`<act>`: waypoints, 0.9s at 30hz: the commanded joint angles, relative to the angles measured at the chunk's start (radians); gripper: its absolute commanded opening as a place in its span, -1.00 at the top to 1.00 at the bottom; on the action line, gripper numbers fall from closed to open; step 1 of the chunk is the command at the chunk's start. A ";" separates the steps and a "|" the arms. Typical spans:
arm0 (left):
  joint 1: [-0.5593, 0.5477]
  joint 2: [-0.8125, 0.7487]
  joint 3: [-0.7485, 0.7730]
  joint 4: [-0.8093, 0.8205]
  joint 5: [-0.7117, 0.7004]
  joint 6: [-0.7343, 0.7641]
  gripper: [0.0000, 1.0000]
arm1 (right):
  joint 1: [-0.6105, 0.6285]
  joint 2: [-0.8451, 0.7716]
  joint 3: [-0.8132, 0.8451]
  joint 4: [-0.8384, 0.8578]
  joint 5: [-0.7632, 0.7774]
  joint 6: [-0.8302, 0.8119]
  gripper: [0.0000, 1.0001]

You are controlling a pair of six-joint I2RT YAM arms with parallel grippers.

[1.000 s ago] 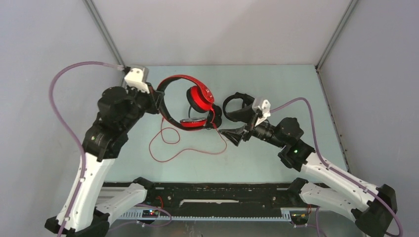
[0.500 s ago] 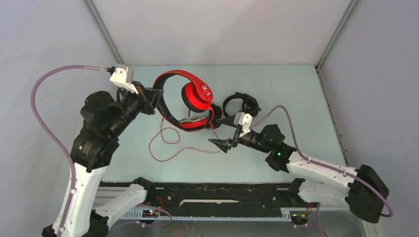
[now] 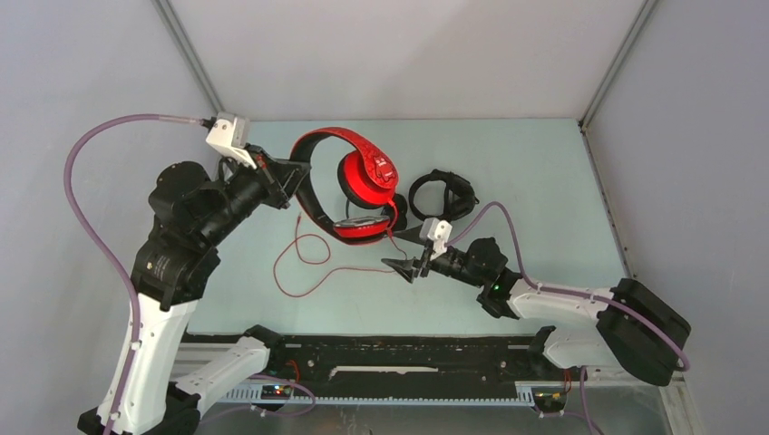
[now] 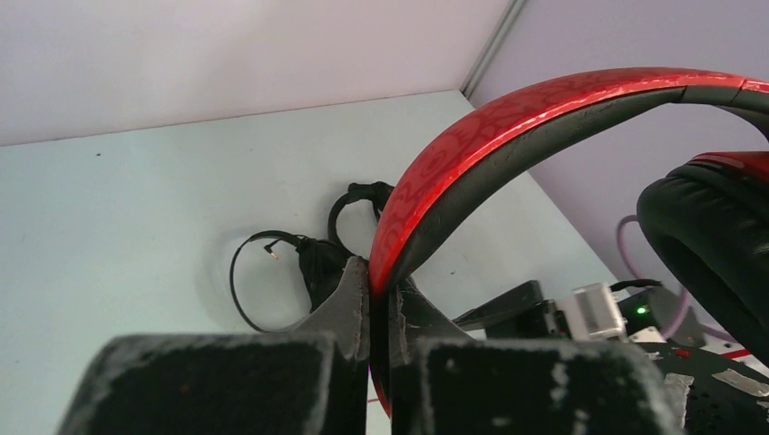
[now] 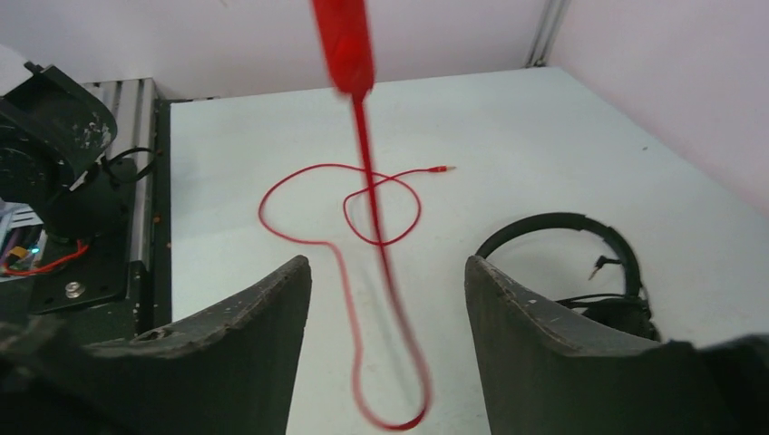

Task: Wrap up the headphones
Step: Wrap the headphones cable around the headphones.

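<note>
1. The left tool (image 4: 372, 290) gripped the red headphones' (image 3: 365, 177) band, holding them above the bench (image 3: 526, 172).
2. The right tool (image 5: 388, 265) stood open astride the dangling cable (image 5: 363, 127); closing gently there looked wise.

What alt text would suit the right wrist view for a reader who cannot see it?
The right hand, open, straddles a red cable that hangs blurred between its fingers, ungripped, and trails in loose loops across the pale table. A black headset lies on the table to the right.
</note>
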 commanded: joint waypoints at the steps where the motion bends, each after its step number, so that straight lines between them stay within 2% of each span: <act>1: 0.001 -0.011 0.059 0.121 0.066 -0.080 1.00 | 0.020 0.047 -0.016 0.180 -0.014 0.052 -0.25; 13: 0.001 -0.004 0.028 0.169 0.148 -0.132 1.00 | 0.040 0.136 -0.097 0.354 0.030 0.129 0.38; 17: 0.001 -0.001 0.013 0.177 0.187 -0.145 1.00 | 0.038 0.143 -0.095 0.372 0.033 0.134 0.86; 19: 0.000 0.002 0.011 0.174 0.216 -0.140 1.00 | 0.034 0.137 -0.092 0.371 0.021 0.127 1.00; 27: 0.001 0.032 -0.007 0.079 0.444 -0.084 1.00 | -0.015 0.099 -0.058 0.296 0.012 0.129 1.00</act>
